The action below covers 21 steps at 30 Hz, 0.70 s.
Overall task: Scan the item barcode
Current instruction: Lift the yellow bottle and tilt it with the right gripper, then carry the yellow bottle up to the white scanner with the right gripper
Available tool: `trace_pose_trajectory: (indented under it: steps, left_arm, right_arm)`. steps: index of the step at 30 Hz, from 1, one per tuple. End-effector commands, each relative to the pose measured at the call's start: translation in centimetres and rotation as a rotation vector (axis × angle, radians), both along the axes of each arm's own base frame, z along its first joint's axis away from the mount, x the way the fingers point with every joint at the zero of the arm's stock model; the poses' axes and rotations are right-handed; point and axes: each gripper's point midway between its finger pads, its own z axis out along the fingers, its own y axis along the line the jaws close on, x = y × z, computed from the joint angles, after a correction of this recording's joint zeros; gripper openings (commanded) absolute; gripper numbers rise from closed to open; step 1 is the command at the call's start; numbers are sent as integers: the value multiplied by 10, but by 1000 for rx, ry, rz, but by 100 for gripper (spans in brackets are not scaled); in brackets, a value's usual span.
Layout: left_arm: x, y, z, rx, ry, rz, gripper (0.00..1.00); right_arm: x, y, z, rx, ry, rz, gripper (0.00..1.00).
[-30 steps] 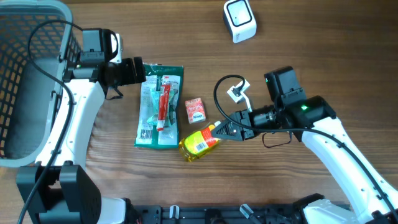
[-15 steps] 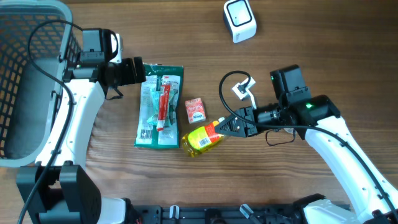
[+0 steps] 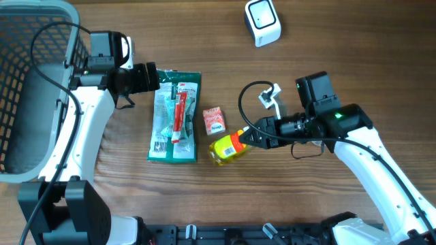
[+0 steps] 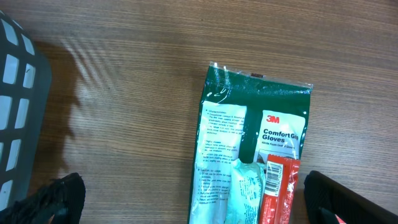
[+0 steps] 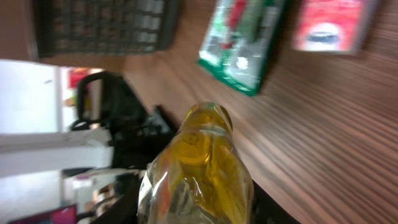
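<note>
Surface: wood table (image 3: 327,41), green glove pack (image 3: 174,116) lying flat
Right gripper (image 3: 246,138): right of the pack, pinching a yellow bottle (image 3: 228,148)
Left gripper (image 3: 155,76): at the pack's top-left corner, spread wide

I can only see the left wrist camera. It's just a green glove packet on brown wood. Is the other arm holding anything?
Observer: Yes. The right gripper is closed on a yellow plastic bottle.
Child: Where's the beeper thing that scans it?
Observer: A white boxy scanner sits near the far edge of the wooden table, well apart from the bottle.
Child: Is anything else near my packet?
Observer: A small red and white carton lies just to the right of the green glove packet, close to the bottle.
</note>
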Motion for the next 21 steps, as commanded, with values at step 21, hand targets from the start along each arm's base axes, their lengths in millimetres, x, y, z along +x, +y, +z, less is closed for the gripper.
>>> trace_pose_trajectory:
  steps: [21]
  left_arm:
    - [2, 0, 4, 1, -14, -14, 100]
  right_arm:
    - [32, -44, -40, -338, -7, -267, 24]
